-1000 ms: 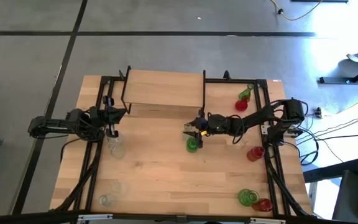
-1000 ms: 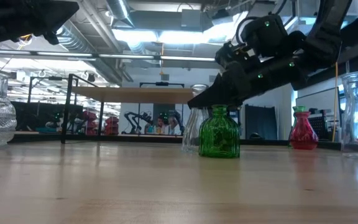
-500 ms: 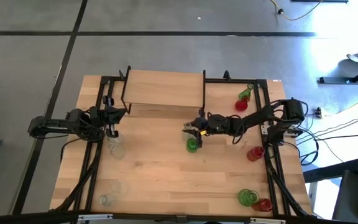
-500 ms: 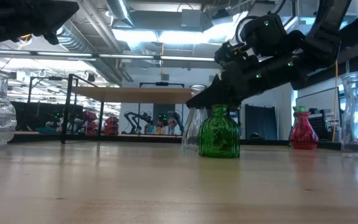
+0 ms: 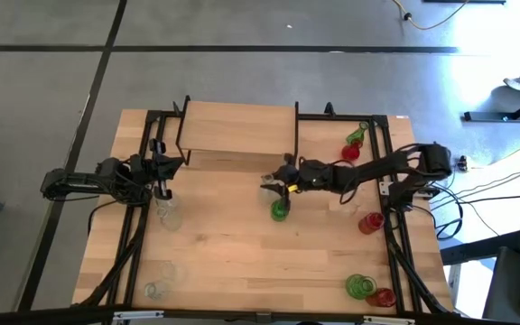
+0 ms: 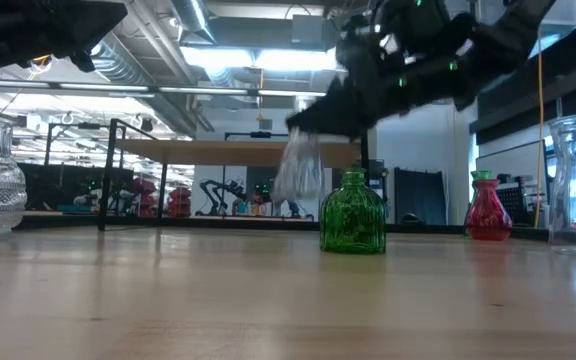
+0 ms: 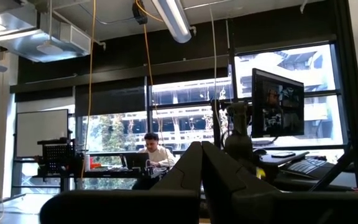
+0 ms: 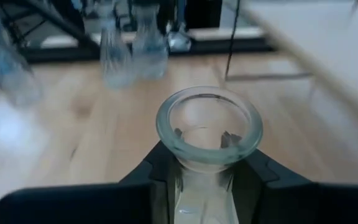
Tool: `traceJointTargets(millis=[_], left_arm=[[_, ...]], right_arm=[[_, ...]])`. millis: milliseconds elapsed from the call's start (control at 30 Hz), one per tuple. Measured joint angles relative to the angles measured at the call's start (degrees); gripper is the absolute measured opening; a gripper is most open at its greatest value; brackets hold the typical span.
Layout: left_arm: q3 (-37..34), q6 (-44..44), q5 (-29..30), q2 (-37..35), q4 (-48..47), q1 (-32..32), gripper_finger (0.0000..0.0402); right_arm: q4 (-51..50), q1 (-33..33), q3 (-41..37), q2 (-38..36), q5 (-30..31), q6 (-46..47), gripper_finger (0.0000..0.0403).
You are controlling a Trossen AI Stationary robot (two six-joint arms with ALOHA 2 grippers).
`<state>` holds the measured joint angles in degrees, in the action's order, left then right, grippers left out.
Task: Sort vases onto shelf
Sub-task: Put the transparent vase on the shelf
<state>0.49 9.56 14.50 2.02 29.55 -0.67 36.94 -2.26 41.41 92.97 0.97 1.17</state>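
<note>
My right gripper [image 5: 272, 186] [image 8: 205, 180] is shut on a clear glass vase [image 6: 297, 170], raised above the table just behind a green ribbed vase [image 5: 280, 210] [image 6: 353, 215] that stands on its base. The light-wood shelf [image 5: 237, 126] [image 6: 228, 151] stands on black legs at the table's far edge, close beyond the gripper. My left gripper [image 5: 159, 171] [image 7: 201, 163] waits shut near the shelf's left end, above a clear vase [image 5: 168, 215]. My right gripper pinches the clear vase by its neck [image 8: 205, 167], just under the flared rim [image 8: 209, 127], one finger on each side. The fingers reach in from the table's right, slanting slightly down. The vase is lifted clear of the table and hangs tilted below them.
Red and green vases [image 5: 352, 144] stand at the far right; a red one [image 5: 369, 223] stands by the right edge, and a green and a red one [image 5: 368, 291] near the right corner. Clear vases [image 5: 159, 282] sit near left. Black frame rails line both sides.
My right gripper has risen and shifted a little toward the shelf and the table's left, carrying the clear vase up off the table from behind the green vase; the vase now hangs tilted. The green vase has stayed in place.
</note>
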Motion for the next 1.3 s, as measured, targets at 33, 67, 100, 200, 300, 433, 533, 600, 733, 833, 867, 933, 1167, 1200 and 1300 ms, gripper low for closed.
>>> traceJointTargets(millis=[33,67,100,200,300,433,533,600,733,833,867,933,1167,1200,1300], left_arm=[[0.00,0.00,-0.05,0.02,0.07,0.02,0.0000],[0.00,-0.02,-0.06,0.00,0.10,0.02,0.0000],[0.00,-0.02,-0.06,0.01,0.04,0.01,0.0000],[0.00,-0.02,-0.01,0.01,0.06,0.02,0.0000],[0.00,-0.13,-0.02,0.00,0.12,0.02,0.0000],[0.02,-0.43,0.03,0.00,0.18,0.02,0.0000],[0.02,-0.46,0.11,0.01,0.21,0.02,0.0000],[0.02,-0.46,0.04,0.00,0.14,0.02,0.0000],[0.02,-0.46,0.15,0.00,0.12,0.02,0.0000],[0.02,-0.46,0.15,0.00,0.10,0.02,0.0000],[0.02,-0.46,0.17,0.00,0.10,0.00,0.0000],[0.02,-0.43,0.17,0.01,0.10,0.02,0.0000],[0.02,-0.40,1.04,0.01,0.10,0.02,0.0000],[0.02,-0.40,1.03,0.01,0.11,0.01,0.0000],[0.02,-0.39,1.05,0.00,0.12,0.02,0.0000]], right_arm=[[-0.34,-0.02,0.00,-1.44,0.01,0.00,0.0087],[-0.56,-0.02,0.00,-2.90,0.10,0.00,0.0085],[-0.98,-0.02,0.02,-4.31,0.09,0.00,0.0084],[-4.46,-0.02,0.29,-8.66,1.44,-0.30,0.0085],[-11.36,0.00,2.74,-12.67,3.08,-1.82,0.0087],[-20.70,-0.02,7.62,-15.55,7.00,-4.77,0.0087],[-27.39,-0.60,12.20,-15.99,10.30,-7.38,0.0087],[-31.37,-1.73,15.63,-16.00,11.11,-8.42,0.0089],[-36.70,-5.74,20.25,-16.03,11.48,-9.16,0.0090],[-37.23,-9.39,21.76,-16.03,10.58,-9.18,0.0091],[-37.22,-10.68,22.01,-16.03,9.67,-9.17,0.0091],[-37.19,-13.52,22.27,-16.03,7.57,-9.16,0.0091],[-36.61,-23.28,22.30,-15.00,0.45,-6.33,0.0092],[-36.03,-24.37,22.36,-14.78,-0.54,-5.64,0.0092],[-35.84,-26.96,22.34,-13.82,-2.29,-2.92,0.0092]])
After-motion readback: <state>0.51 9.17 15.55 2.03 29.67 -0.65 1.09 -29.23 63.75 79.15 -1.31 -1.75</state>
